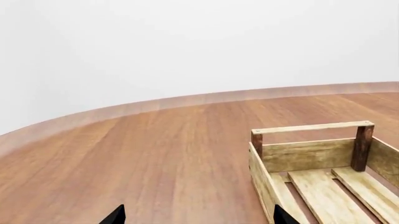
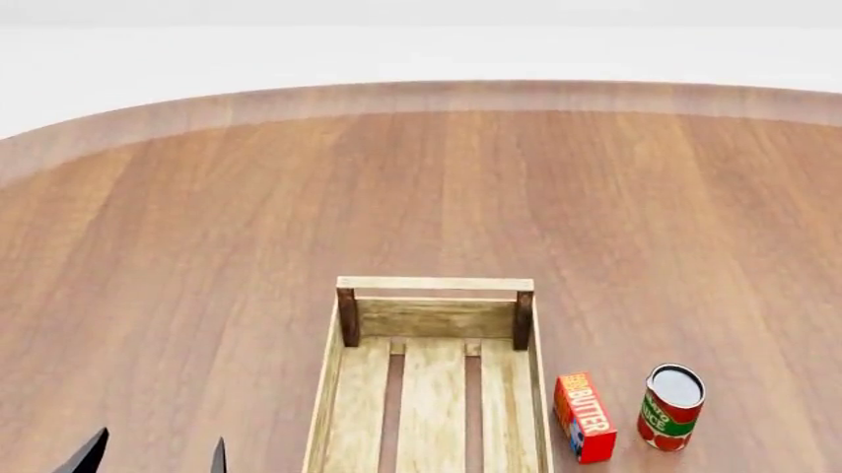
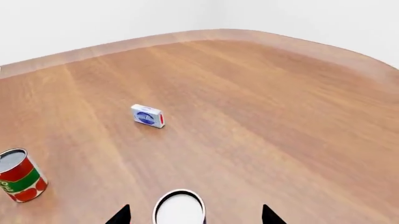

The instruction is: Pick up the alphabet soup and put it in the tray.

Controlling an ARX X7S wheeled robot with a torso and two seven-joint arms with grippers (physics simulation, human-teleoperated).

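Alphabet soup: only caught by the right wrist camera, and only as a round silver-white top with a dark rim, cut off at the picture's edge, so no telling about the label. Standing upright on the wooden table, out of the head view altogether. Framed between the two dark fingertips of the right gripper, which are spread wide with a clear gap on each side of the can, nothing pinched. Can't tell whether those tips are down around the can or above it. Further out in that same view, a red and green can standing upright well off to one side, and a little white and blue box lying alone farther across the table. Over in the head view, tray sitting lengthwise at 6 o'clock, slats bare. Just beside its right wall at 3 o'clock, a red butter box, then the red and green can again at 3 o'clock from that, near but not touching. Left gripper at roughly 8 o'clock from the tray, fingertips apart, holding nothing, apart from the tray's left wall.
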